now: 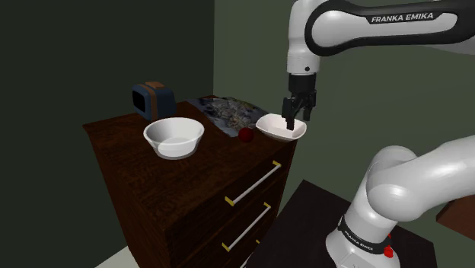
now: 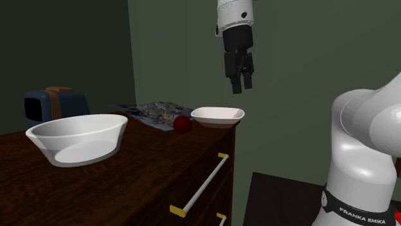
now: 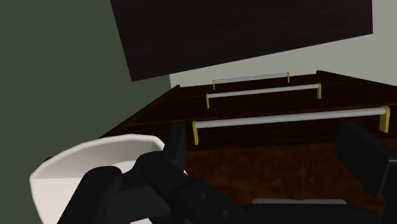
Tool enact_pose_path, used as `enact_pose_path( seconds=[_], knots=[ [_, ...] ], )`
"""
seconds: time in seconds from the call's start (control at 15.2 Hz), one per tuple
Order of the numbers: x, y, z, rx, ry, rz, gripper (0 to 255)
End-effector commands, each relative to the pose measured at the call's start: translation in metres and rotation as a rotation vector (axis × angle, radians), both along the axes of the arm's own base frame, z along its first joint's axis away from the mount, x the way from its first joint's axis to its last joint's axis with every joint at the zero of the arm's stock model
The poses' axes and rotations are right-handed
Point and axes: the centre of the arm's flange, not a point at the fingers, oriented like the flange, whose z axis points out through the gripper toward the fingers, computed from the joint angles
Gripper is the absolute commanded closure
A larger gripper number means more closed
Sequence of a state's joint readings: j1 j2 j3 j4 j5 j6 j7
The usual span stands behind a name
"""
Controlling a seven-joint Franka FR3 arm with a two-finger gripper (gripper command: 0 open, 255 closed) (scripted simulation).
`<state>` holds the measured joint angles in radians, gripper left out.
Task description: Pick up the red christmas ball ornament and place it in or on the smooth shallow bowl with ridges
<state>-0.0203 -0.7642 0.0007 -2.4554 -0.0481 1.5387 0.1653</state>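
The black two-finger pincer (image 2: 242, 86) hangs open and empty above the shallow white bowl (image 2: 217, 115). The small red ball ornament (image 2: 182, 124) lies just beside that bowl on the dark wooden dresser (image 2: 128, 186). On descent, the edge-perched bowl could be knocked off, or the ball set rolling.

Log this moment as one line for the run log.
gripper: open, empty, above shallow bowl | red ball: on dresser, beside shallow bowl, not yet picked
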Motion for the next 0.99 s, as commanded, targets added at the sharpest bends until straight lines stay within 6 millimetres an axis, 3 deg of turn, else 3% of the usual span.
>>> enact_pose_path(
  seconds=[0.0, 0.92],
  knots=[
    [0.0, 0.0, 0.0, 0.0, 0.0, 0.0, 0],
    [0.126, 0.037, -0.081, -0.212, -0.266, 0.046, 0]
  ],
)
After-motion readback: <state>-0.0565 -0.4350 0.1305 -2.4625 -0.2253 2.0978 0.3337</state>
